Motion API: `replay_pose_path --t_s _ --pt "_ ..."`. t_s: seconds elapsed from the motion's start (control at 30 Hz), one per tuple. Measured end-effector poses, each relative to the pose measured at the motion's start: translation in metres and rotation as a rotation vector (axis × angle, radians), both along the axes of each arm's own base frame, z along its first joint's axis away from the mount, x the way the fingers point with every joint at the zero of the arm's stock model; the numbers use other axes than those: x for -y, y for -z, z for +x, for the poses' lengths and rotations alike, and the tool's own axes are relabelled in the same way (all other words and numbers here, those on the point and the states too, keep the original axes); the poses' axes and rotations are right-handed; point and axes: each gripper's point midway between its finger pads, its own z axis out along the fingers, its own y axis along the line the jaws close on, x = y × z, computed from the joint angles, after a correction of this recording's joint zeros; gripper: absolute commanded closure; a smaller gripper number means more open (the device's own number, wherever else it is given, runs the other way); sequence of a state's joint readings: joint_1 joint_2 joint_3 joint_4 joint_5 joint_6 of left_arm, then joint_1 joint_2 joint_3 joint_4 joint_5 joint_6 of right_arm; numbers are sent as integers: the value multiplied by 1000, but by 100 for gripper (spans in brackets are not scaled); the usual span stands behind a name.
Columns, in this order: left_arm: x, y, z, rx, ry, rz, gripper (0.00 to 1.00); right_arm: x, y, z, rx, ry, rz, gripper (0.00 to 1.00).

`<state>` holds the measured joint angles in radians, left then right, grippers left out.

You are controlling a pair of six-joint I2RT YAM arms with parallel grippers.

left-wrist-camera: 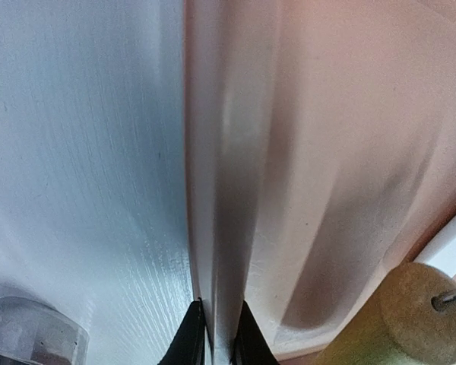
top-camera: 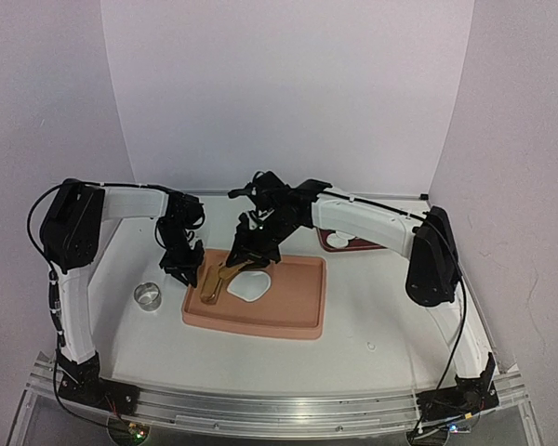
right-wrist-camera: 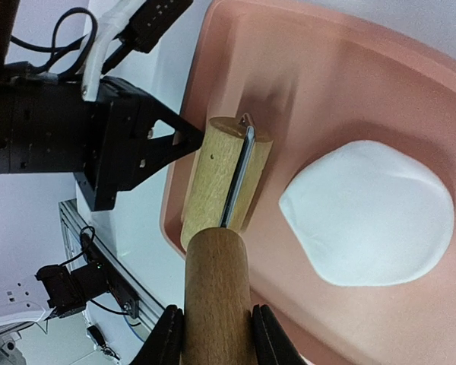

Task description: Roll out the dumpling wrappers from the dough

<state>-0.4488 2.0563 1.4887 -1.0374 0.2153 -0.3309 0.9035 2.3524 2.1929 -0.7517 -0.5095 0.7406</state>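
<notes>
The dough is a flat, irregular white sheet (top-camera: pixel 248 287) in the middle of the pink tray (top-camera: pixel 298 316); it also shows in the right wrist view (right-wrist-camera: pixel 368 213). My right gripper (right-wrist-camera: pixel 215 334) is shut on the wooden handle of the rolling pin (right-wrist-camera: pixel 228 179), whose roller rests on the tray just left of the dough (top-camera: pixel 219 279). My left gripper (left-wrist-camera: pixel 219 334) is shut on the tray's left rim (left-wrist-camera: pixel 213 190), as the top view also shows (top-camera: pixel 188 274). One round dumpling wrapper is in view, on the dark red dish.
The clear cup stands on the white table left of the tray, near my left gripper (left-wrist-camera: pixel 30 334). A dark red dish (top-camera: pixel 349 242) lies behind the tray at the right. Metal rails run along the near edge.
</notes>
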Motion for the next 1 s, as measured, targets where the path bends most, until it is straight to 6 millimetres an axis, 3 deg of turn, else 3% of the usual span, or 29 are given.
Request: replay_pose_path --t_s 0.17,0.3,0.4,0.5,0.57,0.77,1.0 --pt "-2 0 -11 -5 -33 10 93 6 -17 -13 2 53 -31 100" --pt "-3 0 -22 -18 -46 25 93 24 -47 -22 15 108 -23 100" --pt "-2 0 -28 -25 -56 34 93 35 -80 -27 31 153 28 100" --pt "-2 0 -30 -29 -67 39 93 47 -94 -25 40 230 44 100" --pt "-2 0 -31 -30 -71 42 93 56 -90 -27 21 285 30 100" --pt "0 0 -35 -37 -80 59 93 83 -39 -34 -75 415 -107 100" --pt "4 0 -40 -43 -74 65 93 78 -29 -27 -73 429 -122 100"
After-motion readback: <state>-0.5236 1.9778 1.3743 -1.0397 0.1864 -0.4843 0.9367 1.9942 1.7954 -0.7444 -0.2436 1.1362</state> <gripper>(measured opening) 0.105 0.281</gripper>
